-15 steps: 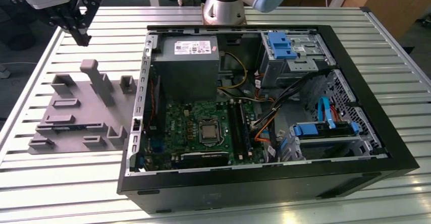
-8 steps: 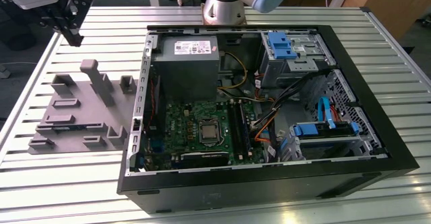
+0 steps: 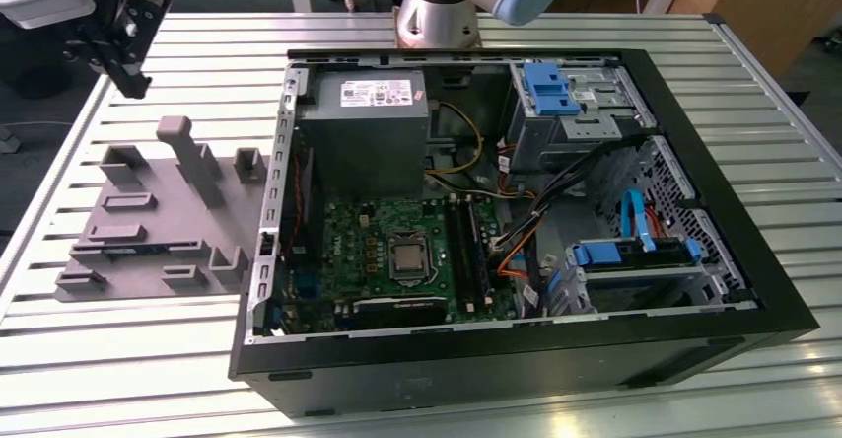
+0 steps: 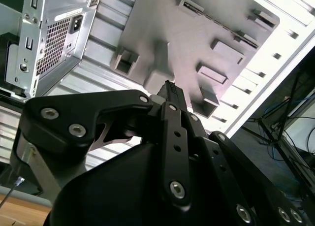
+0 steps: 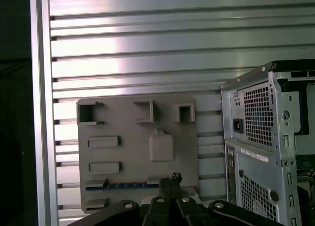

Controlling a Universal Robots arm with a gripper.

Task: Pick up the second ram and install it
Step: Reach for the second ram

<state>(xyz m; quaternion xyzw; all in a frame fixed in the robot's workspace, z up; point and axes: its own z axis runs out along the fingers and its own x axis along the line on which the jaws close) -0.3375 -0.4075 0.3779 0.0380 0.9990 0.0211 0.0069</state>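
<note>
- The black metal gripper hangs in the air above the grey matte plastic fixture plate. Its fingers are pinched together with nothing between them; the tips look the same in both wrist views.
- The second ram, a thin, flat, blue-green circuit-board stick, sits on its long edge in a long slot along one edge of that plate. In the first wrist view it runs right up towards the fingertips, but the gripper isn't touching it.
- The plate itself is blocky. It has square open pockets, low rectangular pads and a few upright posts, one of them tall.
- Everything sits on a ribbed, shiny aluminium slat table.
- Just beside the plate, on the exterior view's right, is a black steel PC case lying open.
- Inside the case there's a green motherboard, a plain grey metal power supply box, bright blue plastic drive clips and a tangle of orange and black cables.
- The case's perforated metal rear panel stands next to the plate.
- The silver and pale blue robot arm rises behind the case.
</note>
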